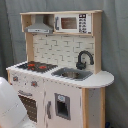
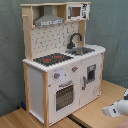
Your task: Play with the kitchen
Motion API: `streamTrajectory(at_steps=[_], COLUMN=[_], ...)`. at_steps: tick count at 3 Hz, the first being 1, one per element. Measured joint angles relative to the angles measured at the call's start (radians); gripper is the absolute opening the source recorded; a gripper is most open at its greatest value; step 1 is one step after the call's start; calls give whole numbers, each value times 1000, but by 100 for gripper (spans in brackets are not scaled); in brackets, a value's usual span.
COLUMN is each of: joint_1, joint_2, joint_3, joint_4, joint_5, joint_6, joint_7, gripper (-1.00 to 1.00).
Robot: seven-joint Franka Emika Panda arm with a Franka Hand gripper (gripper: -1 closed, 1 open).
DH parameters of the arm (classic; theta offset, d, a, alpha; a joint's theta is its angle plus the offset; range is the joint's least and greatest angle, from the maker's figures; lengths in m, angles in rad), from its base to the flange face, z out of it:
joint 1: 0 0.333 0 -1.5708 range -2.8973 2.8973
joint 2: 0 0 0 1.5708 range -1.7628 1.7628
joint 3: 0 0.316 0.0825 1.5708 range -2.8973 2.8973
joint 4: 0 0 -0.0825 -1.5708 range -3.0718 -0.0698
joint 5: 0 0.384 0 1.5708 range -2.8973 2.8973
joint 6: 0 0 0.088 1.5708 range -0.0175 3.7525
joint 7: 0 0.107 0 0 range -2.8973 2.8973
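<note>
In the first exterior view, the white and light-wood toy kitchen fills the frame, its black hob with red rings at 9 o'clock of the grey sink, the curved black tap at the sink's 2 o'clock. A grey hood and small microwave sit on top. The white robot arm bulks at 7 o'clock. In the second exterior view, the kitchen stands on a wooden table, oven door facing front; the white gripper hangs at 4 o'clock, clear of the kitchen, and whether its fingers are apart or together cannot be told.
</note>
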Motion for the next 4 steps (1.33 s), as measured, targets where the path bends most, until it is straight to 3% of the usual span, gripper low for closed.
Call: streamTrajectory(at_steps=[4], joint_1=[137], joint_2=[-322], joint_3=[-89], joint_4=[-71], joint_5=[139], joint_6=[168], joint_7=[-162], gripper=[100])
